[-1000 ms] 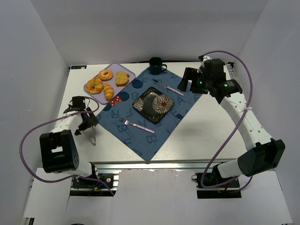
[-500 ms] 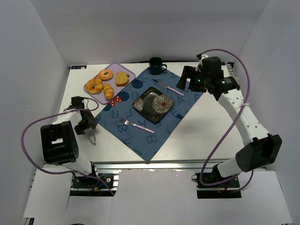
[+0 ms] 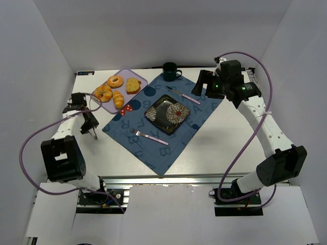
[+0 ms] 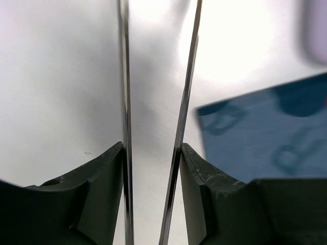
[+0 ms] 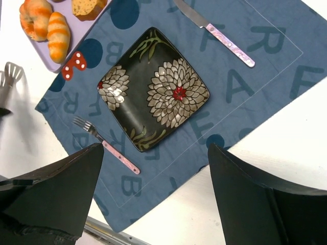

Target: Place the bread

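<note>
Several pieces of bread lie on a lilac tray (image 3: 125, 75) at the back left: a ring doughnut (image 3: 115, 81), a toast slice (image 3: 133, 85), a croissant (image 3: 102, 93) and a small roll (image 3: 118, 99). My left gripper (image 3: 88, 124) hangs over the bare table just left of the tray. It is shut on metal tongs (image 4: 125, 76), whose two arms run forward between its jaws (image 4: 153, 148). The tongs' tip (image 5: 10, 74) shows in the right wrist view. My right gripper (image 5: 156, 148) is open and empty, high above a black flowered plate (image 3: 167, 113).
The plate sits on a blue lettered placemat (image 3: 153, 153) with a fork (image 3: 149, 136) in front and a knife (image 3: 185, 95) behind it. A dark green cup (image 3: 170, 71) stands at the mat's far corner. White walls enclose the table.
My left gripper has closed on the tongs and carried them back and left, from the table's near left area toward the tray. The right arm shifted slightly toward the back.
</note>
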### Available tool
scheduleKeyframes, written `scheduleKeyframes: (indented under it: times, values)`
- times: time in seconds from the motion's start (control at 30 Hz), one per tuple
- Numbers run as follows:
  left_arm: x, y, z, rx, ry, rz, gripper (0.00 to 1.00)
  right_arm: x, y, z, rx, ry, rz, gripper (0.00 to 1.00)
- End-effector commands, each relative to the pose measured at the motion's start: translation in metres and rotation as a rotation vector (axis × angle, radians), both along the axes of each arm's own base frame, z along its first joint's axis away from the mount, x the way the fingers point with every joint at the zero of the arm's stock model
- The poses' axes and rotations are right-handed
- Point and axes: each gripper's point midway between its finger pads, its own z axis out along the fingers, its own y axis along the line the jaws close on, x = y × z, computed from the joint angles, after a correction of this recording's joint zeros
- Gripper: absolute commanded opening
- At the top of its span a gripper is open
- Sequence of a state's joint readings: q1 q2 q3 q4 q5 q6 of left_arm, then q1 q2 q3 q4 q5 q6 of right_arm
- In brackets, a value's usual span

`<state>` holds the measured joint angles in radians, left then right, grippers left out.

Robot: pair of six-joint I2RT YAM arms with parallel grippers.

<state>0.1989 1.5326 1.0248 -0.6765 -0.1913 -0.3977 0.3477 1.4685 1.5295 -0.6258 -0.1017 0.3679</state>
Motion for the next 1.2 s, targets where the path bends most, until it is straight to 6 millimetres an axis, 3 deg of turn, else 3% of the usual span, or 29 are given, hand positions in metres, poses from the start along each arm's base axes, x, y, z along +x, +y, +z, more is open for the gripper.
scheduleKeyframes:
  times: [0.0, 0.13, 0.17, 0.23, 0.27, 0.3, 0.33, 0.37, 0.4, 0.47, 0.53, 0.57, 0.8, 1.17]
  values:
    - [0.018, 0.003, 0.073, 0.012, -0.174, 0.037, 0.55, 0.007, 0.007, 0.023, 0.047, -0.054, 0.014, 0.89]
    - [0.032, -0.014, 0.102, -0.043, -0.233, -0.003, 0.54, 0.01, 0.009, 0.026, 0.056, -0.059, 0.014, 0.89]
    - [0.042, -0.016, 0.118, -0.045, -0.275, -0.014, 0.54, 0.011, 0.01, 0.026, 0.059, -0.056, 0.013, 0.89]
    - [0.062, -0.032, 0.129, -0.069, -0.31, -0.071, 0.54, 0.012, 0.011, 0.03, 0.064, -0.064, 0.019, 0.89]
    - [0.079, -0.039, 0.149, -0.067, -0.364, -0.102, 0.54, 0.012, 0.012, 0.03, 0.067, -0.063, 0.021, 0.89]
    - [0.089, -0.059, 0.154, -0.072, -0.368, -0.162, 0.54, 0.013, 0.012, 0.031, 0.068, -0.066, 0.021, 0.89]
    - [0.103, -0.068, 0.141, -0.076, -0.325, -0.193, 0.54, 0.013, 0.012, 0.032, 0.068, -0.071, 0.022, 0.89]
    - [0.112, -0.076, 0.143, -0.07, -0.32, -0.22, 0.54, 0.014, 0.012, 0.031, 0.063, -0.071, 0.02, 0.89]
    - [0.125, -0.101, 0.161, -0.062, -0.35, -0.288, 0.54, 0.015, 0.011, 0.032, 0.062, -0.074, 0.017, 0.89]
    - [0.143, -0.113, 0.153, -0.056, -0.327, -0.314, 0.54, 0.017, 0.011, 0.034, 0.055, -0.085, 0.019, 0.89]
    - [0.157, -0.119, 0.163, -0.065, -0.351, -0.324, 0.55, 0.02, 0.01, 0.036, 0.049, -0.093, 0.017, 0.89]
    - [0.162, -0.121, 0.153, -0.071, -0.328, -0.325, 0.55, 0.021, 0.01, 0.038, 0.046, -0.098, 0.012, 0.89]
    - [0.164, -0.126, 0.137, -0.082, -0.274, -0.323, 0.57, 0.025, 0.01, 0.035, 0.032, -0.095, 0.011, 0.89]
    - [0.142, -0.125, 0.103, -0.065, -0.158, -0.311, 0.6, 0.031, 0.013, 0.026, 0.036, -0.074, 0.015, 0.89]
